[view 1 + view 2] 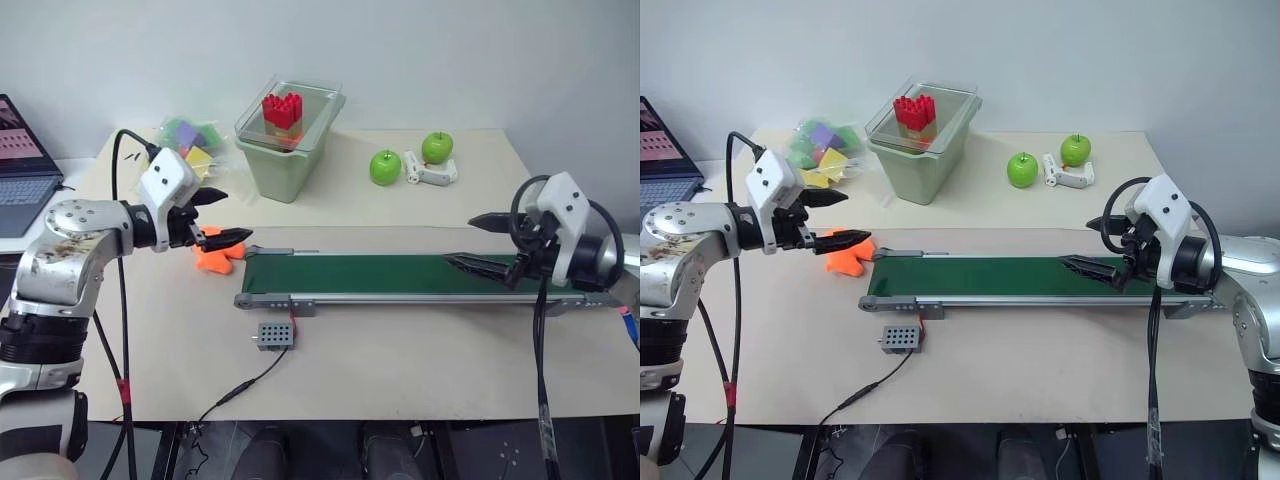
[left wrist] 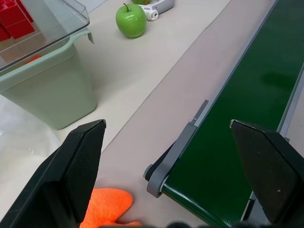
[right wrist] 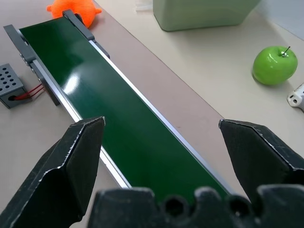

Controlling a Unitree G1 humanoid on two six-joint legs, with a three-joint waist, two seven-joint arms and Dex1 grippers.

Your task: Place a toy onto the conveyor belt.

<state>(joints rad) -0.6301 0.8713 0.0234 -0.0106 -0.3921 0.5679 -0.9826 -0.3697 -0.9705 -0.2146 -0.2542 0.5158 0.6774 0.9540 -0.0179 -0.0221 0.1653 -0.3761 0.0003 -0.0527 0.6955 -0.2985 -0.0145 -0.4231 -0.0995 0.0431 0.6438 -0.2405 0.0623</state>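
Left gripper [image 1: 220, 217] just above toy [image 1: 212, 258]

wall [image 1: 480, 50]: plain white, evenly lit
table [image 1: 400, 370]: beige top, set against the wall
floor [image 1: 320, 450]: dark

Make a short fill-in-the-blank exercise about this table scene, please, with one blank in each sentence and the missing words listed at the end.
1. The orange toy lies on the table beside the end of the conveyor belt, under the ____ gripper.
2. The fingers of the right gripper are ____.
3. The red building-block piece rests on the clear lid of the pale green ____.
4. The number of green apples on the table is ____.

Missing words: left; open; bin; two
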